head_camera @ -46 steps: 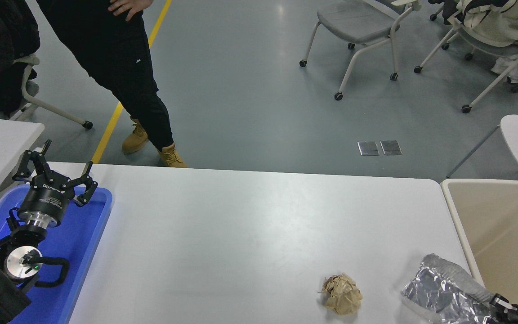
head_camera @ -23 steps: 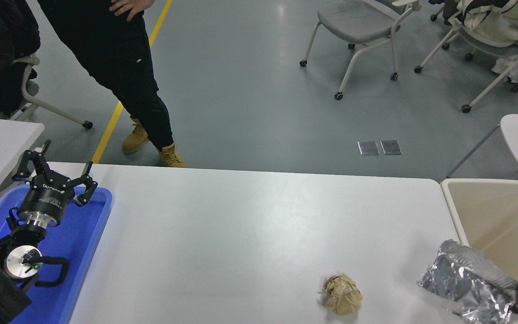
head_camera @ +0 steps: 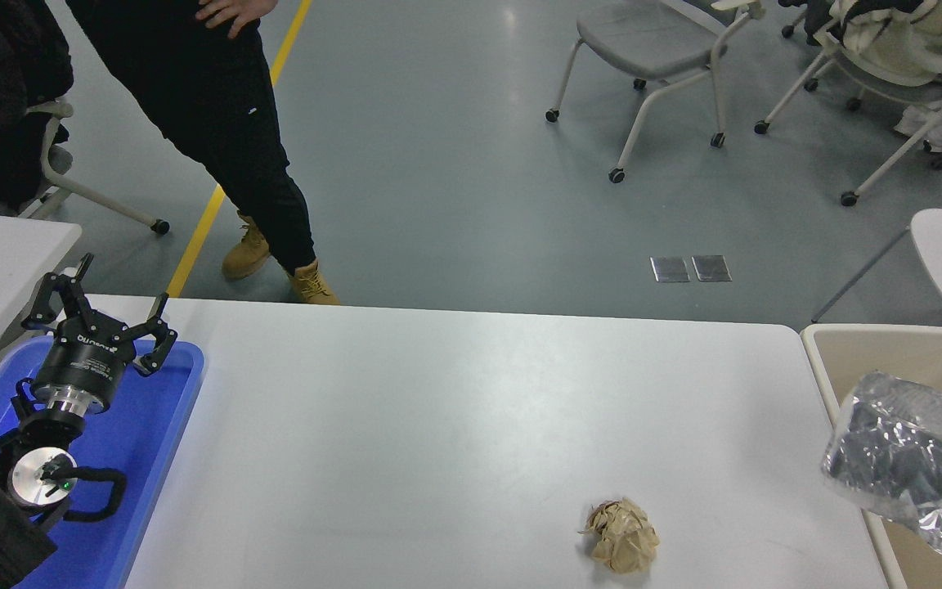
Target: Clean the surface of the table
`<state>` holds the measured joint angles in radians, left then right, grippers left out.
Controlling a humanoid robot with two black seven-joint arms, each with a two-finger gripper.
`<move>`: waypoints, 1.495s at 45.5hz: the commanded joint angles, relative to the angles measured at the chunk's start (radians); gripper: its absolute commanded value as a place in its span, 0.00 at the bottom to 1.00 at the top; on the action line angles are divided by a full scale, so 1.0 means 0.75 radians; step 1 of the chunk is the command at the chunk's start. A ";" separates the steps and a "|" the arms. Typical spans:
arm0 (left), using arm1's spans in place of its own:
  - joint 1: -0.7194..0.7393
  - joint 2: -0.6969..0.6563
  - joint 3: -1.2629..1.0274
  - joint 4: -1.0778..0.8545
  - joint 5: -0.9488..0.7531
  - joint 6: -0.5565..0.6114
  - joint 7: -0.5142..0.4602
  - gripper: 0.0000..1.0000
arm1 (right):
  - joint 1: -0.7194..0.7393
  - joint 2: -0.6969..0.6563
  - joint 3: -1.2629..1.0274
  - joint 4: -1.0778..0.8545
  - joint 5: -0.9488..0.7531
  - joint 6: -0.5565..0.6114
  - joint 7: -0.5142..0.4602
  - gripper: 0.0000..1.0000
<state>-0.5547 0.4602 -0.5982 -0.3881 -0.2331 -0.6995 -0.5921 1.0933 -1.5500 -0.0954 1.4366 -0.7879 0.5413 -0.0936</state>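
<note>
the table surface [head_camera: 455, 425] filled the middle of the view, wide and glossy white, and only one piece of litter lay on it: a ball of crumpled brown paper [head_camera: 622, 535] near the front edge, right of centre. a silver foil bag [head_camera: 908, 462] hung in the air at the right edge, over the rim of the beige bin [head_camera: 831, 384] that stood against the table's right end, so it was above the bin and not on the table. the right gripper itself was out of view, and i could not tell how its fingers stood. the left gripper [head_camera: 103, 315] was parked at the lower left above a blue tray [head_camera: 168, 425], its fingers spread and holding nothing. the relation that mattered was this: the paper ball lay left of the foil bag and nearer the robot, well apart from the bin, and far nearer the right arm than the left. by my judgement the foil was due to drop into the bin, and the paper ball was next.
</note>
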 commanded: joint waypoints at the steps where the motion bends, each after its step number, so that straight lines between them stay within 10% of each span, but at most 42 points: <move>1: 0.001 0.000 0.000 0.000 0.000 0.000 0.000 1.00 | 0.066 -0.142 0.207 0.013 -0.113 0.250 -0.002 0.00; 34: -0.001 0.000 0.000 0.000 0.000 0.000 0.000 1.00 | 0.050 0.064 0.332 -0.344 -0.203 0.313 -0.002 0.00; 68: 0.001 0.000 0.000 0.000 0.000 0.000 0.000 1.00 | -0.376 0.849 0.158 -1.316 0.179 -0.237 -0.008 0.00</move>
<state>-0.5539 0.4601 -0.5983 -0.3879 -0.2332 -0.6995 -0.5921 0.9163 -1.0842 0.0413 0.6650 -0.7954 0.4497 -0.1001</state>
